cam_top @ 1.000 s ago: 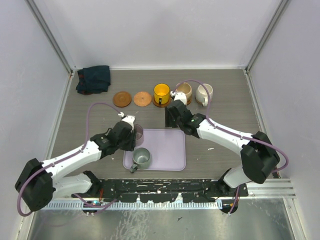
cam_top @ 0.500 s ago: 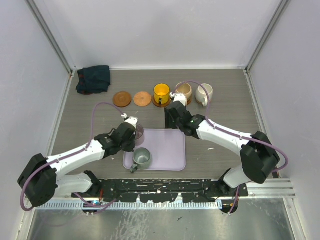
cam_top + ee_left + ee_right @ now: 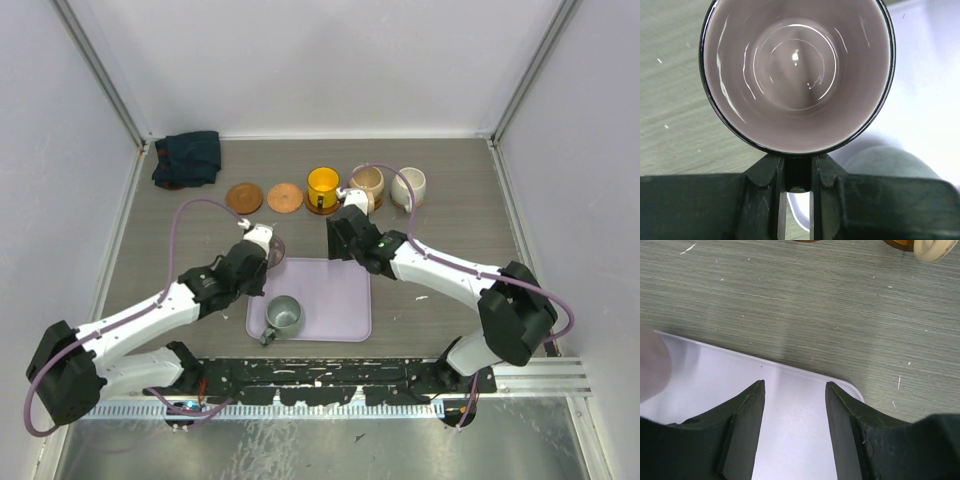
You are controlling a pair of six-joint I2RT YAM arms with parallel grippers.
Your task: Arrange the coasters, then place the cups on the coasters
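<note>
Plainly we are in the cup-placing step. On the grey wood-grain table (image 3: 450,230), the flat lavender rectangular tray (image 3: 335,300) lies close to our bases. Our left gripper (image 3: 797,175) works at the tray's far left corner. Our right gripper (image 3: 794,410) hangs over its far right corner, fingers spread with nothing between them.

Three ceramic mugs stand in a row towards the far edge: the bright yellow mug (image 3: 323,185), the tan mug (image 3: 369,180) and the cream-white mug (image 3: 410,184). As far as we can judge, each sits on a brown disc. The grey-green mug (image 3: 284,314) waits upright on the near left part of the tray.

The mauve-pink mug (image 3: 797,65) is the one in hand. It is upright, mouth up, over the tray's edge, with its handle clenched between the left fingers (image 3: 826,172). Whether its base is off the surface we cannot tell.

Left of the yellow mug lie two bare round coasters just beside each other: the darker rimmed coaster (image 3: 244,197) and the lighter orange-brown coaster (image 3: 285,197).

We judge that the next move calls for a lift clear of the tray lip, then a level carry away from us to one of those bare discs. The mug should be set down centred before the fingers let go. If we choose the lighter disc, we must mind the yellow mug close beside it.
</note>
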